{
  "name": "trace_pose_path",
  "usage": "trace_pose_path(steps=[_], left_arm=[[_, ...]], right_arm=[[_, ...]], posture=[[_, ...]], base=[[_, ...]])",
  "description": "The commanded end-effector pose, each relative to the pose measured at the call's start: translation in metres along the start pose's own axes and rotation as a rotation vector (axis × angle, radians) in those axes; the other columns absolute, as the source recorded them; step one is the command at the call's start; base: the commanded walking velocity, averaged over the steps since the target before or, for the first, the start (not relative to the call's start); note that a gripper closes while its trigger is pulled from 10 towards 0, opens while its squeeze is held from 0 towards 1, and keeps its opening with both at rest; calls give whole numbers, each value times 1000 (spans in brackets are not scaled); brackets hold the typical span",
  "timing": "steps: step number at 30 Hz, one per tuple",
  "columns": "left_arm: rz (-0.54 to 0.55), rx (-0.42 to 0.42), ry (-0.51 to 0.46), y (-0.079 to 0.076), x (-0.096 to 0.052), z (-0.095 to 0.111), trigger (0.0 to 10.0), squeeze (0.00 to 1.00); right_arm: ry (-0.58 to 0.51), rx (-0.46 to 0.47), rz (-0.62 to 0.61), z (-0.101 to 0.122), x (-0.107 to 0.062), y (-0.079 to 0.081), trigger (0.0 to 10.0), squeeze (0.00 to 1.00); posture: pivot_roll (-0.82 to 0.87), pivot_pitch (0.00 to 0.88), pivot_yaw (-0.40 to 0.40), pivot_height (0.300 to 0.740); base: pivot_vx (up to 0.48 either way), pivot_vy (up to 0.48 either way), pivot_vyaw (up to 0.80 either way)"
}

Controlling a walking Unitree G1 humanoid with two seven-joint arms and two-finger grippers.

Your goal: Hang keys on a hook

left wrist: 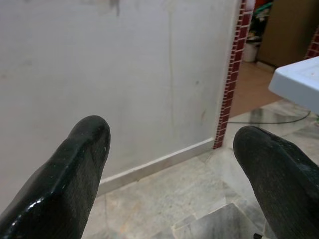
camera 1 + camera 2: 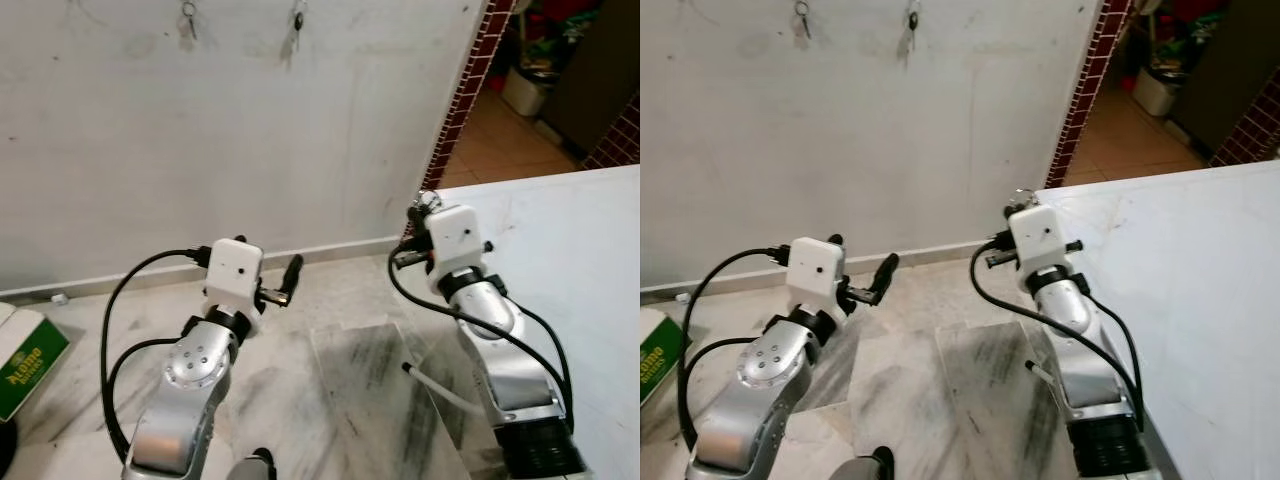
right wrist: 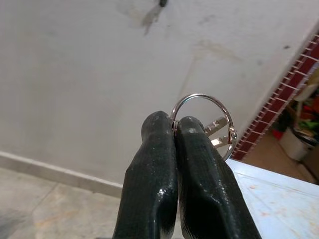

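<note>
Where the right gripper (image 3: pixel 175 130) meets the key ring (image 3: pixel 202 124), the black fingers (image 3: pixel 149 184) cover the ring's lower arc, so only its upper loop and the tips of the keys (image 3: pixel 217 132) show past them in the right wrist view. Fingers pressed together, pinching the ring at its rim; ring stands just beyond and beside the fingertips, keys hanging inside the loop. In the head views the white wrist housing blocks part of the fingers; their black tips and a glint of metal (image 2: pixel 428 201) show above it, at the corner of the white table (image 2: pixel 570 250).

Hooks on the wall: two dark shapes near the upper frame edge, one (image 2: pixel 188 14) and another (image 2: pixel 298 18), each with something hanging; too small to tell hook from key. Both are well above and apart from the right gripper. A dark mark with a streak below it (image 3: pixel 162 3) is cut off by the edge in the right wrist view.

Left gripper (image 1: pixel 172 144): fingers spread wide, nothing between them, pointed at the grey wall (image 1: pixel 124 74) and skirting. One finger (image 2: pixel 291 275) visible in the head view; the other is hidden.

Green-and-white box (image 2: pixel 25 365) on the marble floor (image 2: pixel 330 370), cut off at the frame's left; lettering partly readable only.
</note>
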State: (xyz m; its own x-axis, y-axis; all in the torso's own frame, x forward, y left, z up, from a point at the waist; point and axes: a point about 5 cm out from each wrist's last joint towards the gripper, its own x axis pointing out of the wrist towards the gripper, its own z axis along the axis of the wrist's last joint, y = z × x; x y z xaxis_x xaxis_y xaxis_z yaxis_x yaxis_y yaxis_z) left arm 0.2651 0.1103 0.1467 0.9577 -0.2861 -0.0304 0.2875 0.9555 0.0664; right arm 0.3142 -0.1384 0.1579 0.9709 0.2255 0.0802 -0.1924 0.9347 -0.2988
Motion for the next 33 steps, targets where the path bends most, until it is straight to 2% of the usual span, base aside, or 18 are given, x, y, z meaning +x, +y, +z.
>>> trace_pose_path(steps=[1,7,12,16,23,26,33], left_arm=[[0,6,-17,-2,1,4,10000,0],[14,-4,-17,2,5,0,10000,0],[5,3,-22,4,12,1,10000,0],[8,14,-38,9,24,7,10000,0],[7,12,-46,10,27,9,10000,0],[1,-1,-46,9,26,8,10000,0],[-12,-24,-39,6,26,5,10000,0]], right_arm=[[-4,-4,-11,2,-1,-3,10000,0],[-16,-9,-39,4,3,-4,10000,0],[-20,-9,-61,4,5,-6,10000,0],[-25,-3,-78,4,5,-7,10000,0],[-38,3,-86,6,7,-6,10000,0],[-45,14,-90,7,9,-4,10000,0],[-67,23,-77,9,12,4,10000,0]], posture=[[89,104,-38,740],[21,36,-1,740],[15,20,20,740],[6,8,42,740],[11,0,53,740],[19,0,58,740],[24,0,63,740]], base=[[0,0,800],[0,0,800],[0,0,800],[0,0,800],[0,0,704],[0,0,0],[0,319,0]])
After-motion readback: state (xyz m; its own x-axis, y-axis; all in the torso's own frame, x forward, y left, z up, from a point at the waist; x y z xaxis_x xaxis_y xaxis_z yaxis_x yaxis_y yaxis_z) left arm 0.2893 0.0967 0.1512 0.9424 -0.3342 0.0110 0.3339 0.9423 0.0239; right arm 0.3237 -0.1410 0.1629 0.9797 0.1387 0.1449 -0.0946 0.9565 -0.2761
